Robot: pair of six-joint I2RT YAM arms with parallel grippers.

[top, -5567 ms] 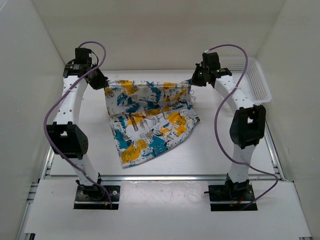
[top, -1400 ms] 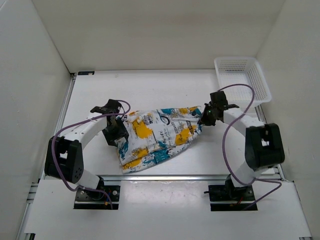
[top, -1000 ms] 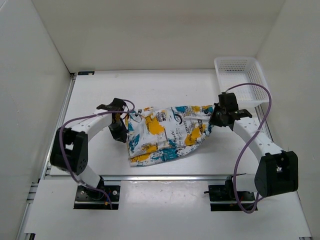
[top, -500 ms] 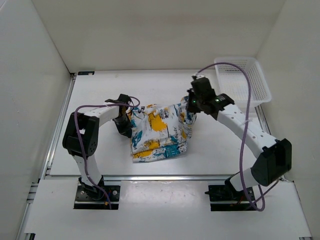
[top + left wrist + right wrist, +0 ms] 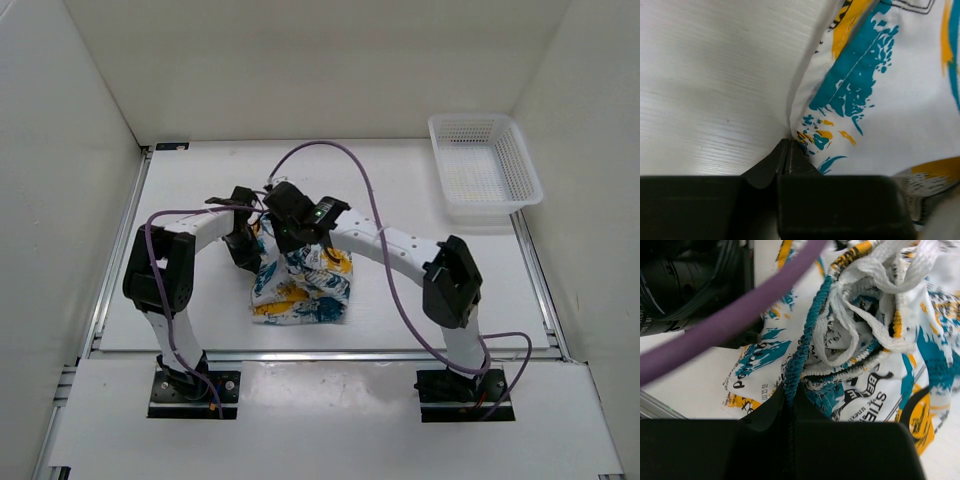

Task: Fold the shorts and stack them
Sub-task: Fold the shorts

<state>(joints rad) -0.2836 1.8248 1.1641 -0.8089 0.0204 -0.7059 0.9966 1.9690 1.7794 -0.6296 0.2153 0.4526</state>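
The shorts [image 5: 300, 288] lie bunched on the surface [image 5: 420, 190], well apart from the basket [image 5: 490, 210]. The left end effector [image 5: 788, 150] and right end effector [image 5: 790, 392] are each pinched tight on the fabric.

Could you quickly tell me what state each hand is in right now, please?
Left hand: closed, pinching an edge of the shorts.
Right hand: closed on the shorts' bunched teal-edged waistband.

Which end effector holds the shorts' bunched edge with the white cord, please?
The right end effector: teal braid and white cord of the shorts bunch at its closed tips. The left end effector pinches only a flat printed fold.
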